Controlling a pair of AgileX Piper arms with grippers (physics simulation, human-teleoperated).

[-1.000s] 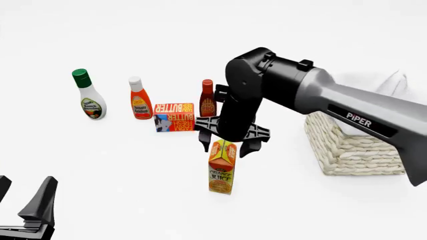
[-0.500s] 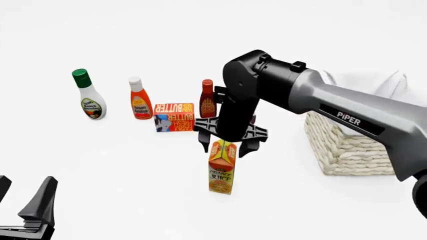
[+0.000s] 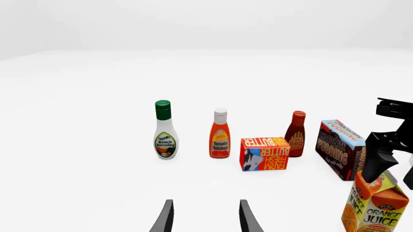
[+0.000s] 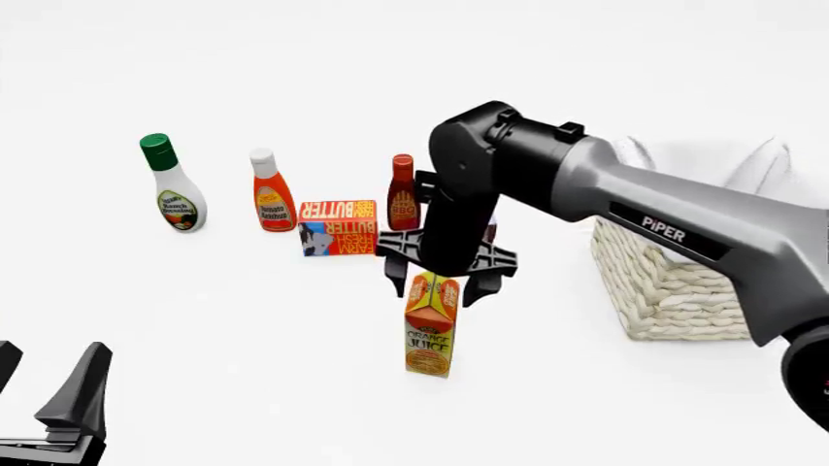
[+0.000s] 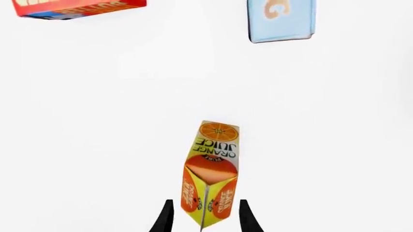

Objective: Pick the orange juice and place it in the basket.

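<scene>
Your right hand (image 4: 434,282) straddles the orange juice (image 4: 432,325) top, fingers apart, not clamped; carton upright on bare white desk (image 4: 233,320), left of the basket (image 4: 674,291); left hand (image 3: 205,220) open, plain white surroundings

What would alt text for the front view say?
The right hand, open, straddles the top of the upright orange juice on a white table. The basket sits to the right, with bottles and a butter box behind; the left hand waits open, near left.
</scene>
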